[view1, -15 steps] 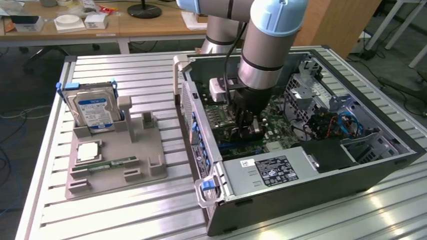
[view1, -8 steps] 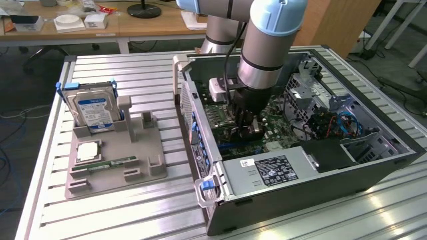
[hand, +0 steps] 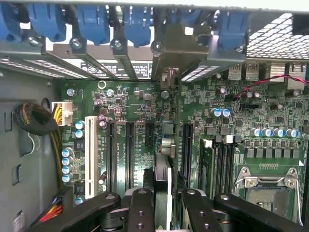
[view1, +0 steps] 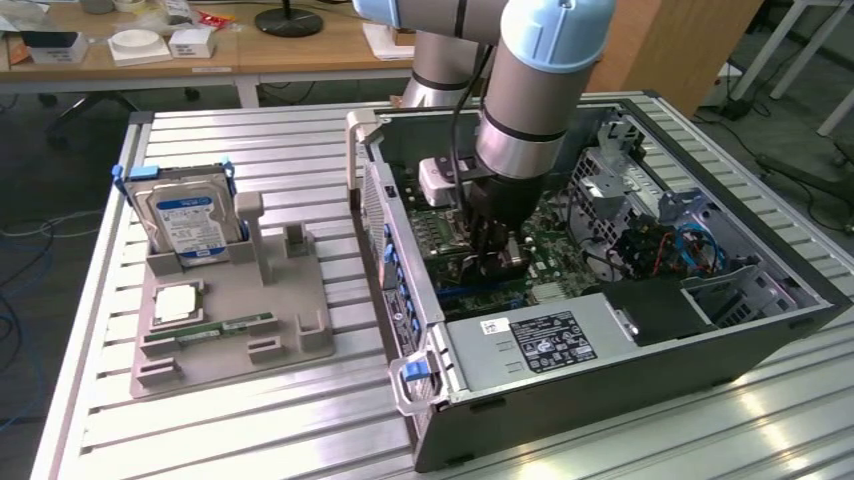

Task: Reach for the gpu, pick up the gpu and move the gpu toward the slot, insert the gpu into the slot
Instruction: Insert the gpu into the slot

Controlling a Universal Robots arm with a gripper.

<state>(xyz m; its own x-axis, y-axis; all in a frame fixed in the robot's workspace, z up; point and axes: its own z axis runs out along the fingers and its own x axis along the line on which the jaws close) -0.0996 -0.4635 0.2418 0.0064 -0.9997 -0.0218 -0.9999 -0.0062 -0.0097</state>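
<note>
While the arm reaches down into the open case (view1: 747, 300), the fingers (hand: 140, 212) stand clamped on the gpu (hand: 162, 181), held edge-on between them directly over the motherboard (hand: 231, 121). Its long axis runs parallel to the dark slots (hand: 129, 154) beside it. The card looks thin and dark, with a pale metal bracket (hand: 166, 58) at its far end.

Silver-grey arm (view1: 523, 120) with pale blue joint caps, black gripper (view1: 494, 255) with screw-studded linkage bars.
</note>
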